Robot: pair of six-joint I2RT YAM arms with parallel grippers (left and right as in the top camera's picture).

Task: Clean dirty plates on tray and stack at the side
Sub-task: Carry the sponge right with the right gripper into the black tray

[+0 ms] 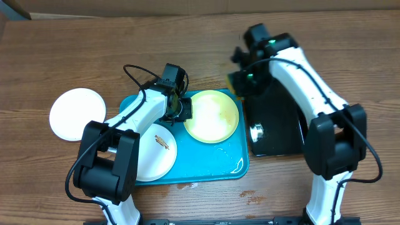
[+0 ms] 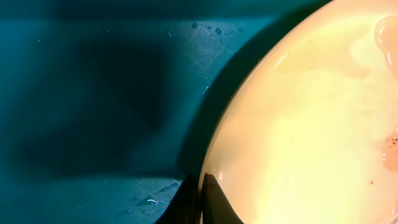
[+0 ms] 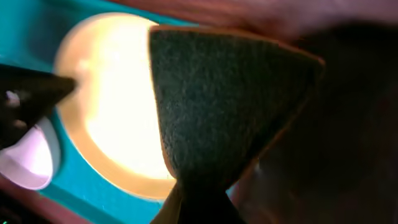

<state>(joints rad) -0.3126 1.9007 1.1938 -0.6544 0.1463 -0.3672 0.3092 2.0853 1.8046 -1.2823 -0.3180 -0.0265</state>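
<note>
Wood table (image 1: 62,56), blue tray (image 1: 212,170) on it. Nearest, a smeared white plate (image 1: 156,150) lies in it; behind, the left gripper (image 1: 185,110) pinches the yellow plate (image 1: 215,119) by its rim: probably light, stiff, slick plastic, so edge-holds suit. Farther, the right gripper (image 1: 240,81) clamps a sponge (image 3: 217,106).

Robot lab bench: left arm (image 1: 134,115), right arm (image 1: 306,75) fixed at wood-grain table (image 1: 50,56), cables (image 1: 133,70) exposed.

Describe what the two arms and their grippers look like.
Both the left arm and right arm have white tubular links joined by chunky black joint housings, with thin black cables looping alongside. The left gripper and right gripper have dark, tapering fingers. Small green lights glow near the right arm's wrist.
</note>
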